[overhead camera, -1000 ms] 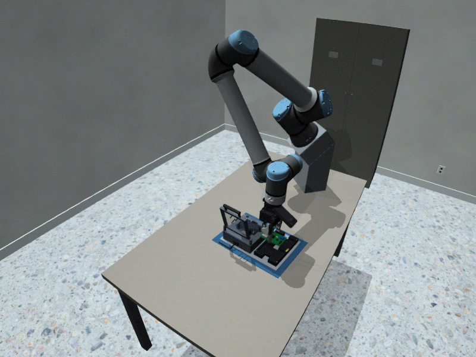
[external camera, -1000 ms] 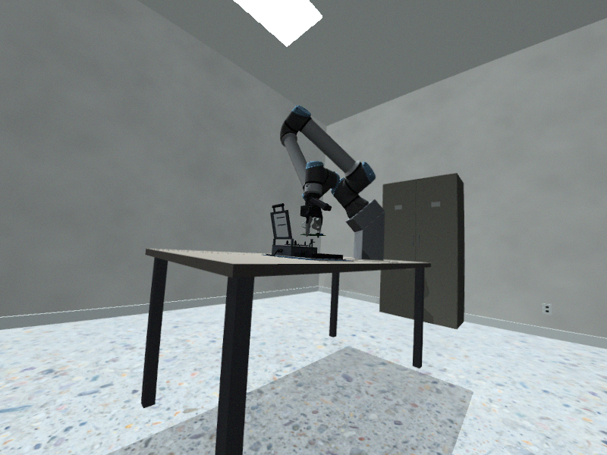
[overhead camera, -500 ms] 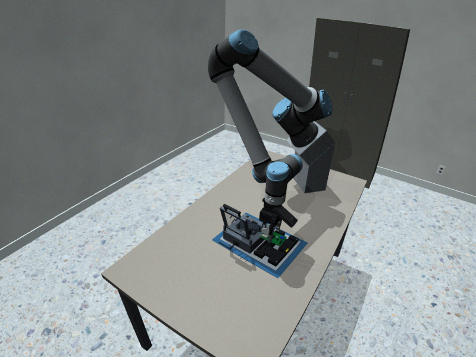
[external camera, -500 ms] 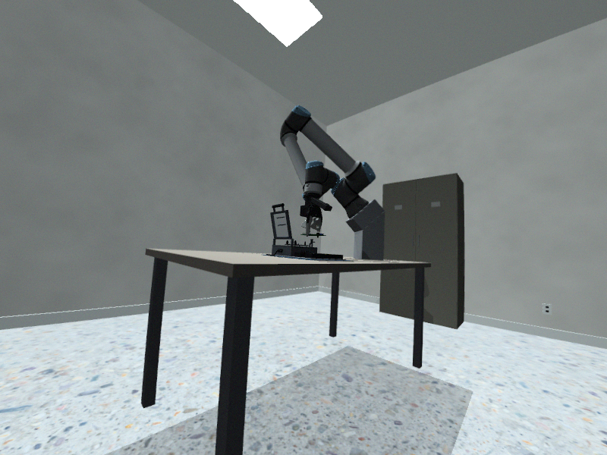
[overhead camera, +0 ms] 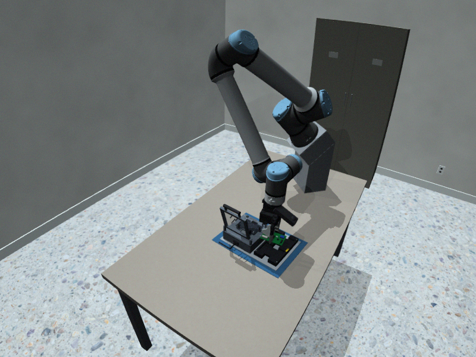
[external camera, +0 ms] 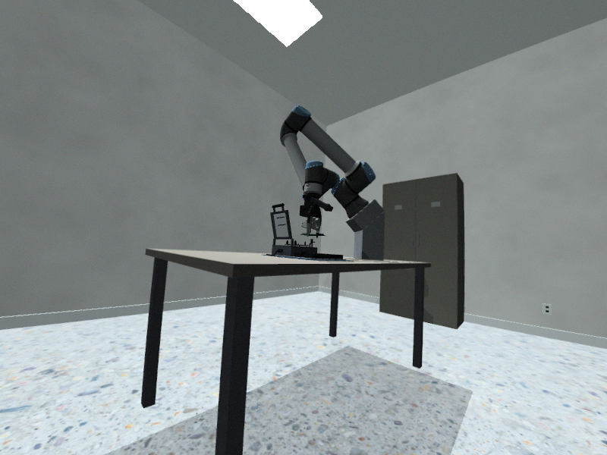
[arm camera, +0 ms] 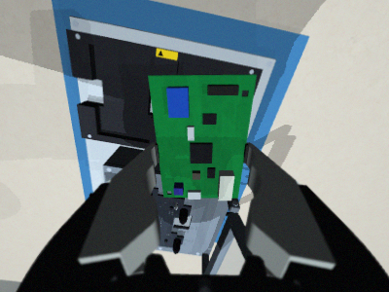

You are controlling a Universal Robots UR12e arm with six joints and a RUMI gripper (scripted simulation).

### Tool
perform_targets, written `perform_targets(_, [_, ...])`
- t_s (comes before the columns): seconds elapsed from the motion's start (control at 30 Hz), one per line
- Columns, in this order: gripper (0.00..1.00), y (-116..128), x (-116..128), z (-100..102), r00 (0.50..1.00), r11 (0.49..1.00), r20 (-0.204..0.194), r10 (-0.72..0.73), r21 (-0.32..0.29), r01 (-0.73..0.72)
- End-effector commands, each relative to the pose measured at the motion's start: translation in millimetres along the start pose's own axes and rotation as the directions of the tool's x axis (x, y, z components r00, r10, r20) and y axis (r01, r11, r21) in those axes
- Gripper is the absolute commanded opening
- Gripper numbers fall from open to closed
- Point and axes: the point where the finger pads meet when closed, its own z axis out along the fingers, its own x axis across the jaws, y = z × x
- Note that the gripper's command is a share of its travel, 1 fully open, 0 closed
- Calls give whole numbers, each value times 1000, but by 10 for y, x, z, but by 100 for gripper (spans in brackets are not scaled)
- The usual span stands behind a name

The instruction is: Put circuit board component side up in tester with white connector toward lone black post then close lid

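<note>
1. Green and component side up, the circuit board is clamped by its two long edges between the fingers of the gripper, with its white connector at the end nearest the wrist.

2. Below and beyond the board in the wrist view lies the black tray on its blue mat. The board hangs in the air above it, so the pick-up looks done.

3. Nearer the wrist, under the board's near end, part of the grey tester shows. In the top view the tester sits just left of the tray, with the gripper about between the two.

4. The lid stands upright at the tester's far left side, leaving the nest open. From the exterior view the board rides well above the tester, level with the lower part of the raised lid.

5. Left to do, as I judge it: carry the board over the nest, turn the connector toward the lone black post, which I cannot pick out, lower it onto the two pins, let go, then shut the lid until it latches.

6. The raised lid is the likeliest obstacle during the sideways move. Farther off, the table carries the arm's pedestal, and a dark cabinet stands against the far wall, well away from the work.
</note>
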Motion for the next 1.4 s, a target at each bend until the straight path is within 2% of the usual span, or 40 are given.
perform_targets(0.0, [39, 0, 4, -5, 998, 998, -2, -56, 0, 56])
perform_targets(0.33, [39, 0, 4, -5, 985, 985, -2, -171, 0, 171])
perform_targets(0.77, [39, 0, 4, -5, 933, 934, -2, -359, 0, 359])
perform_targets(1.03, [39, -1, 3, -5, 861, 861, -2, -508, 0, 508])
perform_targets(1.27, [39, 0, 4, -5, 769, 769, -1, -639, -1, 639])
perform_targets(1.33, [39, 0, 4, -5, 769, 769, -1, -639, -1, 639])
perform_targets(1.37, [39, 0, 3, -5, 754, 754, -1, -657, -1, 657])
